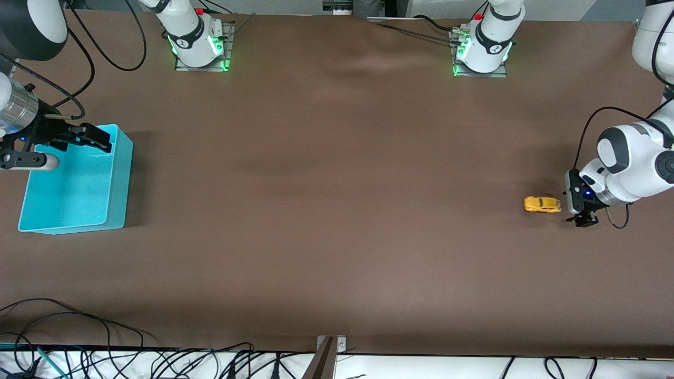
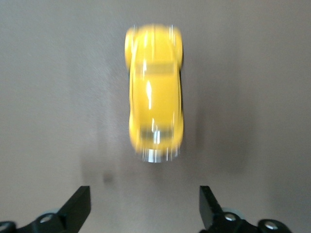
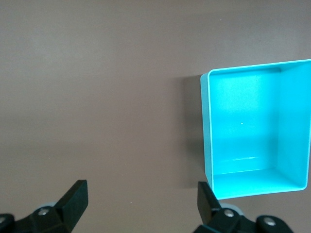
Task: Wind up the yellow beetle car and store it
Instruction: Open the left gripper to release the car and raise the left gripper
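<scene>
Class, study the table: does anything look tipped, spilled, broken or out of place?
Nothing stands out. The yellow beetle car sits upright on its wheels beside the open left claw; the turquoise bin stands upright and empty under the open right claw.

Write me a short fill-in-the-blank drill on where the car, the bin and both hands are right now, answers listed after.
1. The car rests on the ____, held by neither hand.
2. The left hand sits beside the car with its fingers ____.
3. The right hand is open over the turquoise ____.
4. The bin holds ____.

Missing words: table; open; bin; nothing
</scene>
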Motion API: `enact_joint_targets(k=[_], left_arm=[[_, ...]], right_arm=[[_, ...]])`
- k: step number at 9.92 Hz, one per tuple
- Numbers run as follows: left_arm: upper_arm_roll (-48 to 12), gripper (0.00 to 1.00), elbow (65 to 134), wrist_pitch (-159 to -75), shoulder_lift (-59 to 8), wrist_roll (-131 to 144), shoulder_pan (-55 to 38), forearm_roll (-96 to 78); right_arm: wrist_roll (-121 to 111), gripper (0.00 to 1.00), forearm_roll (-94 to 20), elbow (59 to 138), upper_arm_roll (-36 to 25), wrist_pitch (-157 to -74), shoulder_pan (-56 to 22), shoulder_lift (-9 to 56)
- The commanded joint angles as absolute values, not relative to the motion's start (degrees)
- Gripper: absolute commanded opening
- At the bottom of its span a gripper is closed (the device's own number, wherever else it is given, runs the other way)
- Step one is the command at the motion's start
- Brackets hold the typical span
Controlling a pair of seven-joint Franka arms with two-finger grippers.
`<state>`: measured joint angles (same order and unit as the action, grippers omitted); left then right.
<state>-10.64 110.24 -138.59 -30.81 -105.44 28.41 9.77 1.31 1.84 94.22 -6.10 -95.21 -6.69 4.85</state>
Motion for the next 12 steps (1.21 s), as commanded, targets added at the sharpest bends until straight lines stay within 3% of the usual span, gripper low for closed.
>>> enact_joint_targets(k=[1, 3, 7, 10, 12], left_arm=[[-12.6, 1.00, 105.3, -126.3, -27.5, -105.5, 28.9, 7.8], [-12.6, 1.00, 102.1, -118.1, -27.0, -100.2, 28.9, 5.7], [-15.8, 1.00, 101.4, -111.1, -22.2, -86.5, 28.4, 6.1], [-21.1, 1.00, 94.9, -100.2, -22.0, -74.6, 28.0, 6.7], [-21.3, 1.00, 91.2, -95.3, -22.0, -69.6, 25.2, 6.7]], right_arm=[[1.6, 1.00, 0.6, 94.7, -6.1, -95.5, -6.4, 4.4], [1.6, 1.00, 0.6, 94.7, -6.1, -95.5, -6.4, 4.4], [1.7, 1.00, 0.6, 94.7, -6.1, -95.5, -6.4, 4.4], [0.6, 1.00, 0.7, 94.7, -6.1, -95.8, -6.4, 4.4], [0.7, 1.00, 0.8, 94.7, -6.1, -95.9, -6.3, 4.4]])
